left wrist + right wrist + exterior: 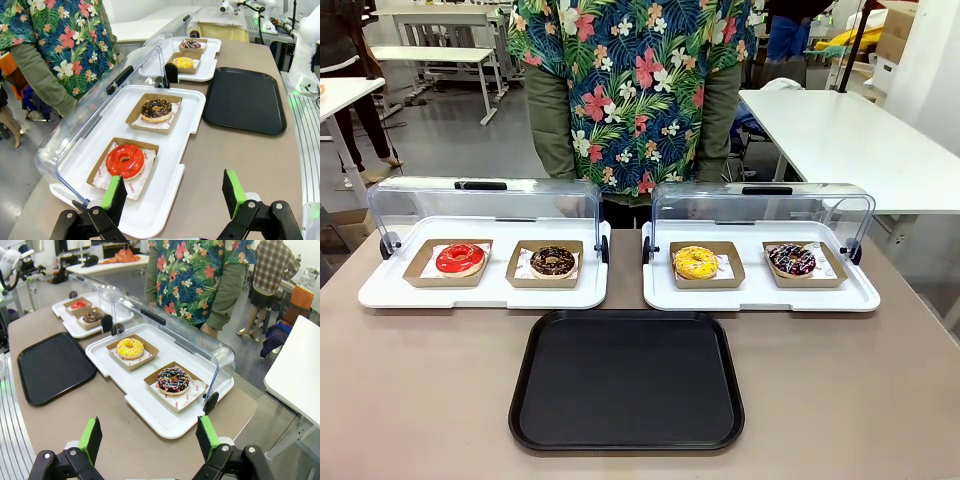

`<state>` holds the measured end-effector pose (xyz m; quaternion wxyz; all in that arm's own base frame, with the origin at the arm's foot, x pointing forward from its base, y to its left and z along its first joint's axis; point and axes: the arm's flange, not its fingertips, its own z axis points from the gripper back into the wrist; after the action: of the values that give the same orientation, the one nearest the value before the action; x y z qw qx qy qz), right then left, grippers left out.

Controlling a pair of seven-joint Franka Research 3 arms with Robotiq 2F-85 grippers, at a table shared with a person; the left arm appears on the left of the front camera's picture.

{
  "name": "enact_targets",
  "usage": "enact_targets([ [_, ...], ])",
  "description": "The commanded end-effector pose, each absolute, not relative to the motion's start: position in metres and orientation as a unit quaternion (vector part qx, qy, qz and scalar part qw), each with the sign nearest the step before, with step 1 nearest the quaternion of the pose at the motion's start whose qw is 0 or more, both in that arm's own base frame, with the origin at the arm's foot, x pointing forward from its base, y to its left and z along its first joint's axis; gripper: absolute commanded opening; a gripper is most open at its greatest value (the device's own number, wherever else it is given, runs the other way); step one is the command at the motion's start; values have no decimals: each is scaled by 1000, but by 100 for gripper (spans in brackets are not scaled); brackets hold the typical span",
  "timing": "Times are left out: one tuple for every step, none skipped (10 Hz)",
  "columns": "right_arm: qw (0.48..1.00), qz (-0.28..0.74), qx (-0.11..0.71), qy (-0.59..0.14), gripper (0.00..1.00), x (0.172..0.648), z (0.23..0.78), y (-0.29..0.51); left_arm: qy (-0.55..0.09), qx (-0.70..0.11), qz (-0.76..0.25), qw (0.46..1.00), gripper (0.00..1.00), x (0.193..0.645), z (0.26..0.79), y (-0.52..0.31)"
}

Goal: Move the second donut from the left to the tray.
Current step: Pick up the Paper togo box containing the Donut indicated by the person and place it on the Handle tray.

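The second donut from the left (554, 262) has dark chocolate icing and sits in a brown cardboard holder on the left white display tray (570, 295); the same donut (156, 109) (92, 317) appears in both wrist views. The black tray (626, 380) (245, 98) (52, 366) lies bare in front of the two display trays. My left gripper (175, 192) hangs open above the table's left end, near the red-iced donut (125, 161). My right gripper (148, 438) is open above the table's right end, short of the streaked dark donut (173, 380).
A red donut (460, 259), a yellow donut (695, 263) and a streaked dark donut (791, 260) sit in holders. Clear lids (485, 205) stand raised behind both display trays. A person in a flowered shirt (630, 80) stands at the far side.
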<state>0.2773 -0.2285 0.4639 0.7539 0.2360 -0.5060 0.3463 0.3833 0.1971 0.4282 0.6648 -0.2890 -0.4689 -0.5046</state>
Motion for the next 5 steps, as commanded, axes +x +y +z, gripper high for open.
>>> enact_targets([
  [743,351,231,-521,100,281,466,-230,-463,-289,-504,670,100,382,431,197],
  [743,351,231,-521,100,281,466,-230,-463,-289,-504,670,100,382,431,197],
  [743,351,231,-521,100,281,466,-230,-463,-289,-504,670,100,382,431,197],
  [743,351,231,-521,100,281,466,-230,-463,-289,-504,670,100,382,431,197],
  [743,351,231,-521,100,281,466,-230,-463,-289,-504,670,100,382,431,197],
])
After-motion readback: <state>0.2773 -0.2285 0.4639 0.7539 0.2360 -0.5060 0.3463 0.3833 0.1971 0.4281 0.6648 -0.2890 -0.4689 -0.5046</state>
